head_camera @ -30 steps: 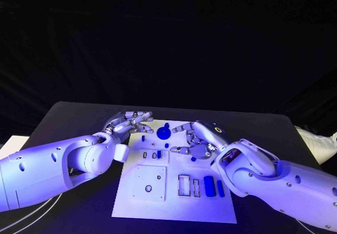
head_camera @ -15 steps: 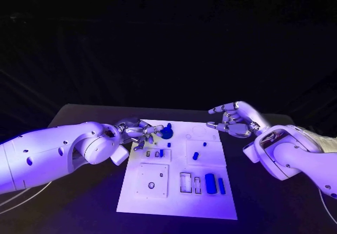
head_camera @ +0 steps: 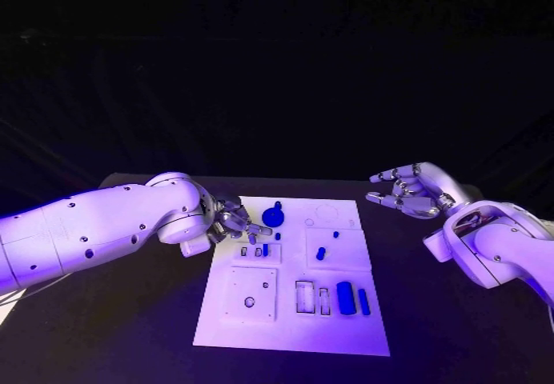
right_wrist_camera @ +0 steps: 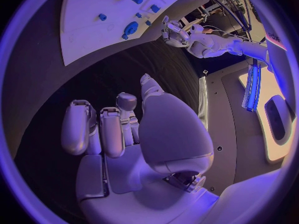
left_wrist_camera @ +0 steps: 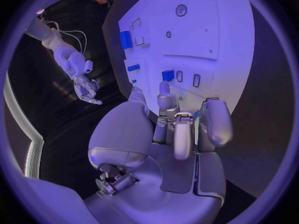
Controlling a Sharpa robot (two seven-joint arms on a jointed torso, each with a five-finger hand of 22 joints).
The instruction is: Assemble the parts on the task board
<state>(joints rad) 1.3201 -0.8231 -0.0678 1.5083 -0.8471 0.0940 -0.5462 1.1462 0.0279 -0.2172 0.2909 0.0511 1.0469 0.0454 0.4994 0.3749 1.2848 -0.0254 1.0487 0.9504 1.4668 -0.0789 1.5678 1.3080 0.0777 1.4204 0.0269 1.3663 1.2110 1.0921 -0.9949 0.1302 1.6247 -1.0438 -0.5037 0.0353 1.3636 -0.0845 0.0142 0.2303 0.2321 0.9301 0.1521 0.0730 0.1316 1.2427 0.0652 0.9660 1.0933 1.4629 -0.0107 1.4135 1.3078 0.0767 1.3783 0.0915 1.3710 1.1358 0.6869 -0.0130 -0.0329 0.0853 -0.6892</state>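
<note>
Compared with a second ago, the right hand point(head_camera: 410, 192) has been pulled off the task board point(head_camera: 295, 320) and is now parked over the black table point(head_camera: 127, 320), just beside the board's far right corner; fingers are spread and loosely curled, nothing is held. The left hand point(head_camera: 231, 222) is still at the board's far left edge, fingers partly curled with tips just beside the round blue part point(head_camera: 272, 216); no part can be seen gripped, and whether the board is touched cannot be told. In the left wrist view the left hand point(left_wrist_camera: 181, 129) is seen with fingers apart over the board point(left_wrist_camera: 206, 40), nothing between them. The parts appear unmoved relative to the board: round part near the far edge, small blue pegs point(head_camera: 321, 254) mid-board, long blue bar point(head_camera: 345, 298) and slim bar point(head_camera: 363, 302) near the right side, beside the empty rectangular slots point(head_camera: 303, 297). Judged from this: the right hand has been cleared out of the way, the left hand is likely being staged for a pick at the far left of the board, and assembly is at an early stage. No brand, label or writing can be read anywhere on the board or arms.
</note>
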